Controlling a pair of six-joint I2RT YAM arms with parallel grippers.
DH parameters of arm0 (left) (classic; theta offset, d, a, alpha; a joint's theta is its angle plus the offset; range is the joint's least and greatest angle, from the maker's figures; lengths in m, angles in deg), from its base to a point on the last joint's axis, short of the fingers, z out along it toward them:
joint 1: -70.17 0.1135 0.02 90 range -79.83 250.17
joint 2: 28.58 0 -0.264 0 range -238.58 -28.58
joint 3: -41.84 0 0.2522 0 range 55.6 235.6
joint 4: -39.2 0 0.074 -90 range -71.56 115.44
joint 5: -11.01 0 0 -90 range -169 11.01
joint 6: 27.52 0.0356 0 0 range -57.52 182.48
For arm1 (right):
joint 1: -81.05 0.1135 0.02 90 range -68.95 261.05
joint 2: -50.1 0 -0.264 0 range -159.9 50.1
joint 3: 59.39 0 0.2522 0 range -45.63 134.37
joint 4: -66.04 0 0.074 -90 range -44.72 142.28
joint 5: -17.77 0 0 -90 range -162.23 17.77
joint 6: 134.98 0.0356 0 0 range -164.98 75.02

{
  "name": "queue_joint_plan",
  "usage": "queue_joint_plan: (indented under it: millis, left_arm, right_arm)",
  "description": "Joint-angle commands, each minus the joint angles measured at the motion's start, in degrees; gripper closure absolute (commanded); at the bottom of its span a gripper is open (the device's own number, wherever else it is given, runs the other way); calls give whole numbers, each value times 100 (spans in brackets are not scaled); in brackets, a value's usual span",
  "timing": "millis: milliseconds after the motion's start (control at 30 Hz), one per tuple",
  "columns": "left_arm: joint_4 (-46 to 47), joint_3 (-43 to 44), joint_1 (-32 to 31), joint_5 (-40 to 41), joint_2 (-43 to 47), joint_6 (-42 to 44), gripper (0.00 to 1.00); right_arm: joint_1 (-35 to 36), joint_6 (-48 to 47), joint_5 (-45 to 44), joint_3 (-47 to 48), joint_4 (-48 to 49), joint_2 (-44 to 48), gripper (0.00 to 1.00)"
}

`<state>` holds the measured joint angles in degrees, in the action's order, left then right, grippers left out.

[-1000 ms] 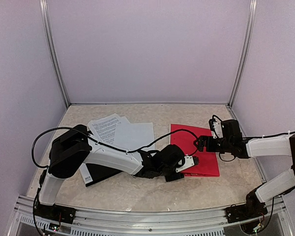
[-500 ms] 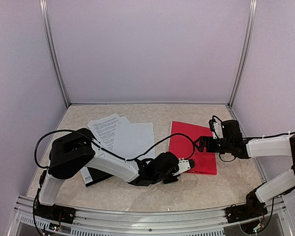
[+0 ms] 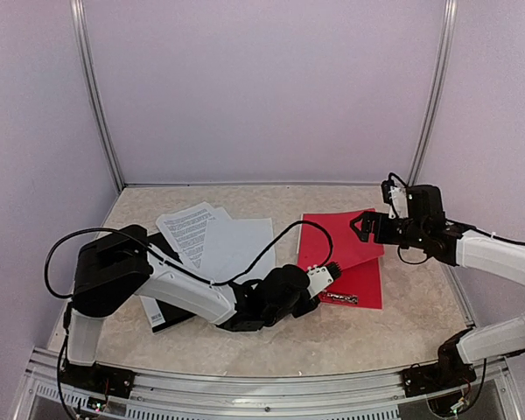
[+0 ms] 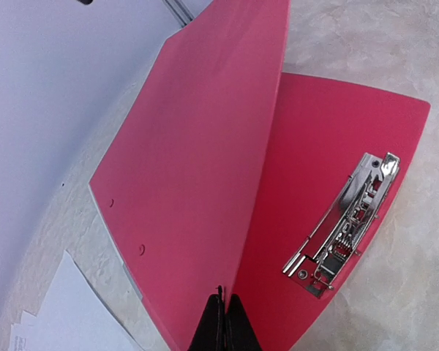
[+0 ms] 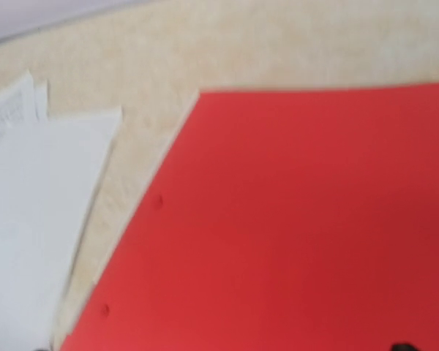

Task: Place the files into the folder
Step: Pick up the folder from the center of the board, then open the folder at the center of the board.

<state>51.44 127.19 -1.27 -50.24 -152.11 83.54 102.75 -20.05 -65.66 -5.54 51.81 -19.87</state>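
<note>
The red folder (image 3: 360,287) lies at the right of the table, its front cover (image 4: 197,161) raised at a slant. My left gripper (image 4: 225,308) is shut on the near edge of that cover, low over the table (image 3: 325,272). A metal clip (image 4: 342,219) shows on the inside of the back cover. My right gripper (image 3: 360,226) hangs open at the cover's far right edge; its wrist view is filled by the red cover (image 5: 293,219), with its fingers out of sight. The files (image 3: 219,238), white sheets, some printed, lie left of the folder.
A black book with a white label (image 3: 171,311) lies under my left arm near the front left. The sheets (image 5: 29,205) lie just left of the folder. Metal posts (image 3: 96,96) (image 3: 433,87) and pale walls close in the table at the back and sides.
My left gripper has shut on the cover's edge and drawn back left, lifting the cover and baring the clip. My right arm has risen almost straight up.
</note>
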Motion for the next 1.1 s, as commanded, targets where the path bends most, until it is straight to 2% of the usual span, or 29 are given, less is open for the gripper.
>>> queue_joint_plan:
  millis: [0, 300, 500, 800, 1067]
  left_arm:
    - [-339, -218, 39, 248, 491, -1035, 100]
    - [-264, -1226, 348, 192, 1588, -2956, 100]
    - [-66, -1966, 503, 340, 2423, -4287, 100]
    - [-172, -2898, 750, 460, 3024, -6255, 100]
    - [-606, -3355, 969, 443, 3445, -7329, 100]
  right_arm:
    - [-58, -67, -233, 391, -708, 300, 1]
    - [-59, 3, -376, 1023, -1094, 580, 1]
    - [-24, 140, -235, 723, -752, 387, 1]
    - [615, 256, -540, 266, -109, -636, 2]
    - [1373, 147, -705, 454, 274, -1597, 3]
